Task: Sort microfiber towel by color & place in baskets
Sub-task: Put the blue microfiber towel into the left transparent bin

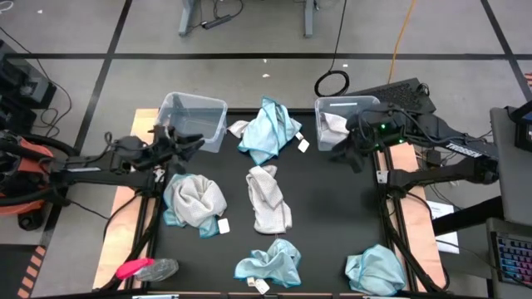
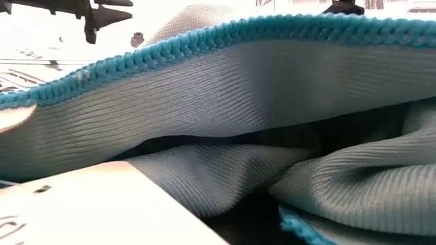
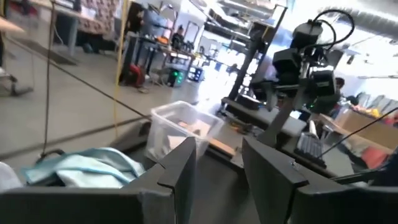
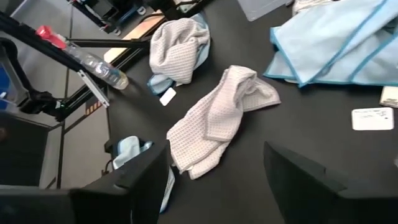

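Several microfiber towels lie on the black table: a teal one (image 1: 268,129) at the far middle, a grey-white one (image 1: 268,198) in the centre, a grey-white one over teal (image 1: 195,202) at the left, and teal ones at the near middle (image 1: 270,264) and near right (image 1: 374,267). The left basket (image 1: 193,116) shows no towel. The right basket (image 1: 345,106) holds a pale towel (image 1: 334,126). My left gripper (image 1: 193,142) hovers open beside the left basket. My right gripper (image 1: 339,154) hovers open by the right basket, above the table (image 4: 217,155).
A pink-and-grey object (image 1: 145,268) lies at the near left corner. Small white tags (image 1: 302,145) lie loose on the table by the towels. The near teal towel (image 2: 218,102) fills the low view. A black object sits beyond the right basket.
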Controlling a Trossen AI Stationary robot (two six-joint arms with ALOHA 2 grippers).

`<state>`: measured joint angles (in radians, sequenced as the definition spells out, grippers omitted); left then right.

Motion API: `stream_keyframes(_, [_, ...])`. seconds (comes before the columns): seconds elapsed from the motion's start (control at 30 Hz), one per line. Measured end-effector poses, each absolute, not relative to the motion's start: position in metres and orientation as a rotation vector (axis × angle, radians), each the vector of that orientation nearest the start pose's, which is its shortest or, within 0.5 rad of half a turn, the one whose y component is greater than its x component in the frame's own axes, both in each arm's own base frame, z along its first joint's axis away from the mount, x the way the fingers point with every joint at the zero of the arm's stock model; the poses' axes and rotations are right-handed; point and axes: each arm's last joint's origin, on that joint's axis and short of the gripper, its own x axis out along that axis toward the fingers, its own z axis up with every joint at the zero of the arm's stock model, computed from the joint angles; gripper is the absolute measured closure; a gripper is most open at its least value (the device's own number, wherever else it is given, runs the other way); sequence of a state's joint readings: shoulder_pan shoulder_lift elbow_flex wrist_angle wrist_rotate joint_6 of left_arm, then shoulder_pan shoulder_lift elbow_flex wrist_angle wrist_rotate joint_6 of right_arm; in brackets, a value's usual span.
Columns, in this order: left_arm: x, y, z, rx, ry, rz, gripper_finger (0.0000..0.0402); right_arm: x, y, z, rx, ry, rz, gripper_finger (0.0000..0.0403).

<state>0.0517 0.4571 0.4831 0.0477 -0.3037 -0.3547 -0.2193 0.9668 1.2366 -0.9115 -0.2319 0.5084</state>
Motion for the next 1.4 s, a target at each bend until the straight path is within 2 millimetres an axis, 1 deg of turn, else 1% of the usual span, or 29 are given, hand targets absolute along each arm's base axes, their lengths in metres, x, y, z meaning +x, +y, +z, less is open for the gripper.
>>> stream_keyframes(0.17, [0.14, 0.016, 0.283, -0.346, -0.047, 0.363, 0.0264, 0.167, -0.022, 0.388, 0.61, 0.608, -0.12, 0.0156])
stream_keyframes(0.27, [0.157, 0.018, 0.279, -0.29, -0.033, 0.397, 0.0264, 0.169, -0.017, 0.388, 0.598, 0.615, -0.103, 0.0156])
stream_keyframes(0.37, [0.178, 0.02, 0.273, -0.242, 0.025, 0.411, 0.0264, 0.172, -0.014, 0.386, 0.585, 0.626, -0.101, 0.0156])
stream_keyframes(0.57, [0.228, 0.03, 0.266, -0.138, 0.189, 0.452, 0.0264, 0.179, -0.009, 0.383, 0.572, 0.658, -0.073, 0.0156])
stream_keyframes(0.67, [0.252, 0.042, 0.269, -0.09, 0.242, 0.485, 0.0264, 0.181, -0.006, 0.382, 0.566, 0.67, -0.057, 0.0156])
stream_keyframes(0.83, [0.29, 0.064, 0.269, 0.026, 0.447, 0.498, 0.0264, 0.183, 0.0, 0.381, 0.537, 0.676, -0.066, 0.0156])
stream_keyframes(0.93, [0.313, 0.078, 0.267, 0.086, 0.565, 0.504, 0.0264, 0.183, 0.004, 0.381, 0.519, 0.674, -0.071, 0.0156])
stream_keyframes(1.03, [0.334, 0.096, 0.261, 0.08, 0.641, 0.517, 0.0264, 0.183, 0.007, 0.381, 0.503, 0.674, -0.076, 0.0156])
stream_keyframes(1.17, [0.354, 0.119, 0.246, 0.025, 0.72, 0.488, 0.0264, 0.183, 0.012, 0.381, 0.483, 0.672, -0.081, 0.0156])
stream_keyframes(1.27, [0.364, 0.133, 0.235, -0.002, 0.774, 0.477, 0.026, 0.183, 0.016, 0.38, 0.472, 0.674, -0.074, 0.0156])
stream_keyframes(1.33, [0.369, 0.14, 0.229, -0.017, 0.807, 0.471, 0.0245, 0.182, 0.018, 0.38, 0.47, 0.678, -0.063, 0.0156])
stream_keyframes(1.4, [0.374, 0.146, 0.224, -0.027, 0.838, 0.475, 0.022, 0.182, 0.02, 0.38, 0.467, 0.679, -0.062, 0.0156])
